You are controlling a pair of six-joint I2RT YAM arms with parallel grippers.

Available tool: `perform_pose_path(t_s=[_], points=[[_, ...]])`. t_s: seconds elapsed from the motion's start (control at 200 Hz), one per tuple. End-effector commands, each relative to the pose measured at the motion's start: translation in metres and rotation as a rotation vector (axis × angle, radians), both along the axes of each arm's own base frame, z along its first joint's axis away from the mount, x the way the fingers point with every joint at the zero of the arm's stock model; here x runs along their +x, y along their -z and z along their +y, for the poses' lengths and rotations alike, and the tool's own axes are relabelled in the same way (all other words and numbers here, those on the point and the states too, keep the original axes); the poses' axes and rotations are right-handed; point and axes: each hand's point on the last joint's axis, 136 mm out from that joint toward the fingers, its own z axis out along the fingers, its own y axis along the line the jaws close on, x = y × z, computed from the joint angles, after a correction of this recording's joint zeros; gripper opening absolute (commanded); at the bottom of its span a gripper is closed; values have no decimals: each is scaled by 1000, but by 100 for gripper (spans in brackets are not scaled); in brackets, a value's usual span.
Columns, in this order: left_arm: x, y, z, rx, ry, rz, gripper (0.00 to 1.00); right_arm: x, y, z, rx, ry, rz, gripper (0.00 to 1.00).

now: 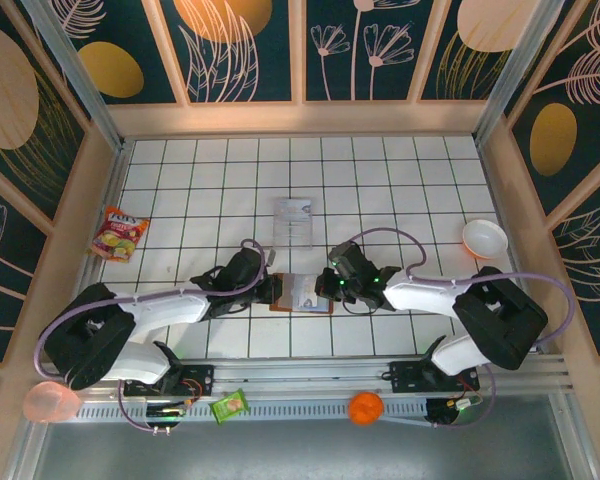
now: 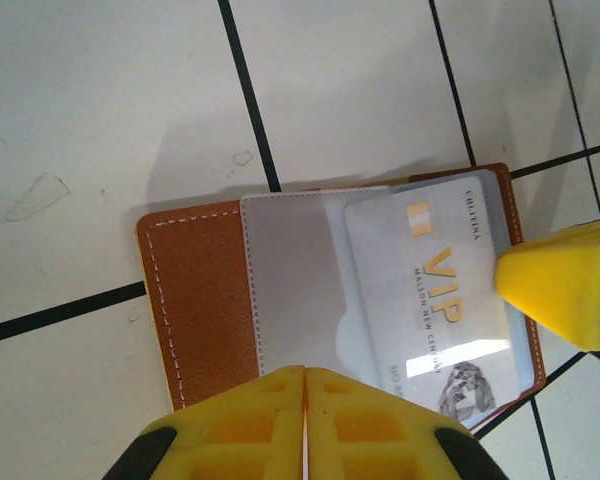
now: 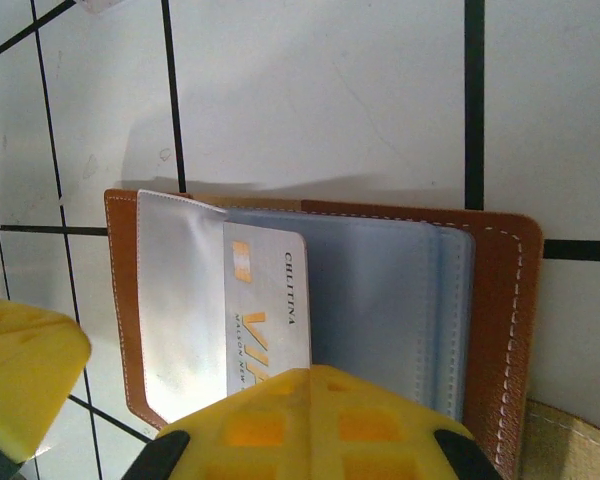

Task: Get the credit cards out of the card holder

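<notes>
Rail edge: nearest you, a pink cup (image 1: 50, 402), a green packet (image 1: 230, 405) and an orange object (image 1: 364, 408) lay along the metal rail (image 1: 310, 385) by the arm bases.
Left gripper: your left gripper (image 2: 303, 372) had its yellow fingers pressed together with only a thin seam between them. It hung over one brown edge of the holder; I cannot tell whether it touched the leather.
Right gripper: your right gripper (image 3: 310, 375) was closed too, its yellow pads meeting over one end of the card. I cannot tell whether the card was nipped between them. One fingertip (image 2: 560, 285) of it showed at the holder's opposite edge in the left wrist view.
Card holder: the card holder (image 1: 302, 293) lay open and flat on the white tiled table (image 1: 380, 180), between your two grippers. Its brown leather faced down, and its grey-blue lining (image 3: 380, 300) and a clear sleeve (image 3: 180, 300) faced up.
Credit card: one pale credit card (image 2: 430, 300), printed VIP in gold, lay on the open holder's inside, beside and partly overlapping the clear sleeve. I cannot tell whether it was free of its pocket.
Tray: a clear plastic tray (image 1: 294, 221) sat just beyond the holder, apart from it.
Far sides: a snack packet (image 1: 120, 233) lay out to the left and a white bowl (image 1: 484, 238) to the right, both well apart from the holder.
</notes>
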Motion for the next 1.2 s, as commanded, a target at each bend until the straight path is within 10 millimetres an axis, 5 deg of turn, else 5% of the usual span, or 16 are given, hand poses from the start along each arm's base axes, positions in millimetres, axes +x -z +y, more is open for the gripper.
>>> perform_pose_path(t_s=[0.0, 0.21, 0.54, 0.766, 1.196], points=[[4, 0, -11, -16, 29, -11, 8, 1, -2, 2, -16, -27, -22, 0], [1, 12, -8, 4, 19, 18, 4, -4, 16, 8, -2, -60, 33, 1], [5, -24, -34, -80, 65, -28, 7, -1, 15, 4, -9, -51, 22, 2], [5, -14, -55, -58, 115, -14, 6, -1, 15, 4, -4, -56, 18, 2], [-4, 15, -35, 9, 75, 30, 0, -1, 11, 8, 18, -69, 9, 5]])
